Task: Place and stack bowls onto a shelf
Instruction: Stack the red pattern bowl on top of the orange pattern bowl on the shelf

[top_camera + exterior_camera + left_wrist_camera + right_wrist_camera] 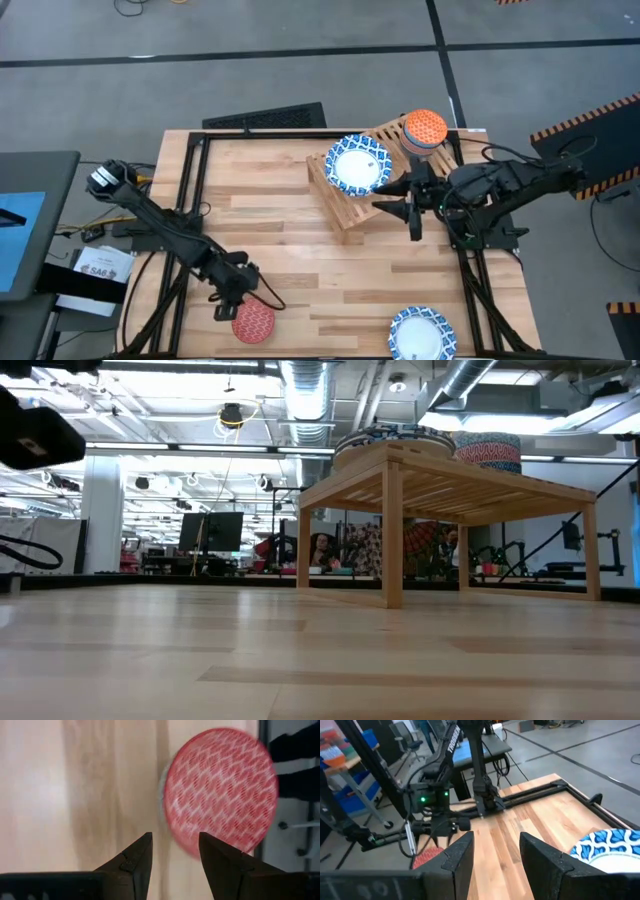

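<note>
1. Clutter around the shelf (355,205) is slight: a black frame (190,190) runs along the table (280,250) edges, and cables (140,8) lie on the grey floor beyond it.
2. Nothing stands between the shelf and the bowls that sit apart from it on the table.
3. More than four bowls show in the high view: one and a stack on the shelf, two on the table.
4. On the shelf sit a wide blue-and-white bowl (358,165) with a white centre and, just beside it toward the far corner, an orange patterned bowl (424,130) stacked on something blue-grey.
5. Well away from the shelf, at the table's near edge, lie a red bowl (253,321) with a white lattice pattern, right side up, and a second blue-and-white bowl (421,334).
6. The shelf is a low rack of light wooden slats on four legs, set askew on the table.
7. The left tool (228,297) hovers beside the red bowl, fingers parted and empty.
8. The right tool (412,205) hangs just beside the shelf, fingers apart, holding nothing.
</note>
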Controlling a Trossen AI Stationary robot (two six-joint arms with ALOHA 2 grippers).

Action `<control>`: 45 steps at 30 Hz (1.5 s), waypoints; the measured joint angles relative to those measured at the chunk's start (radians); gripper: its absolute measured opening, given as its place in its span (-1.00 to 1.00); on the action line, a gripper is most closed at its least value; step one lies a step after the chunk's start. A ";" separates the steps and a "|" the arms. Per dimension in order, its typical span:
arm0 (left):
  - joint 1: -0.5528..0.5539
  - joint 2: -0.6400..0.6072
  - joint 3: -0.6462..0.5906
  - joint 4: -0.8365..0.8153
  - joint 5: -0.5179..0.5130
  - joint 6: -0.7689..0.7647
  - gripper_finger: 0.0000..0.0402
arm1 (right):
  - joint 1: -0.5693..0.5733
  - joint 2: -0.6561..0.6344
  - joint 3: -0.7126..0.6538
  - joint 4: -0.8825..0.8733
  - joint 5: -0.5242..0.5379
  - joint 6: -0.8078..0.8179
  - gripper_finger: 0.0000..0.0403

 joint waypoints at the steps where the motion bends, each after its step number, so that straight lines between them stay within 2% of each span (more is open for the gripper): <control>1: 0.000 0.010 -0.005 0.029 0.015 -0.009 -0.28 | 0.000 0.000 0.000 -0.011 0.000 0.000 -0.09; 5: -0.001 0.070 -0.008 0.042 0.038 -0.022 -0.28 | 0.000 0.000 0.000 -0.060 0.000 0.001 -0.09; 13: 0.000 0.162 -0.008 0.088 0.010 -0.057 -0.30 | 0.017 0.000 0.000 -0.078 -0.001 0.000 -0.09; 16: 0.000 0.188 -0.008 0.091 0.018 -0.064 -0.44 | 0.035 0.000 0.000 -0.078 -0.001 0.001 -0.09; 20: 0.024 0.189 -0.008 0.087 0.023 -0.087 -0.91 | 0.070 0.000 0.000 -0.079 -0.005 0.056 -0.09; 23: 0.066 0.150 0.006 0.037 0.033 -0.106 -0.97 | 0.095 0.015 0.001 -0.075 -0.023 0.169 -0.09; 26: 0.121 0.098 0.055 -0.057 0.029 -0.095 -0.98 | 0.120 0.061 0.001 -0.066 -0.104 0.239 -0.09; 29: 0.184 0.068 0.099 -0.128 0.043 -0.099 -0.98 | 0.154 0.134 0.004 -0.070 -0.199 0.241 -0.09; 33: 0.257 0.065 0.155 -0.138 0.095 -0.156 -0.99 | 0.202 0.266 0.040 -0.076 -0.287 0.114 -0.09; 38: 0.323 0.093 0.211 -0.088 0.099 -0.202 -0.99 | 0.247 0.438 0.122 -0.069 -0.297 -0.146 -0.09; 43: 0.375 0.096 0.224 -0.047 0.006 -0.227 -0.99 | 0.259 0.603 0.214 -0.077 -0.290 -0.367 -0.09; 45: 0.387 0.097 0.224 -0.025 -0.018 -0.229 -1.00 | 0.253 0.664 0.251 -0.103 -0.250 -0.416 -0.09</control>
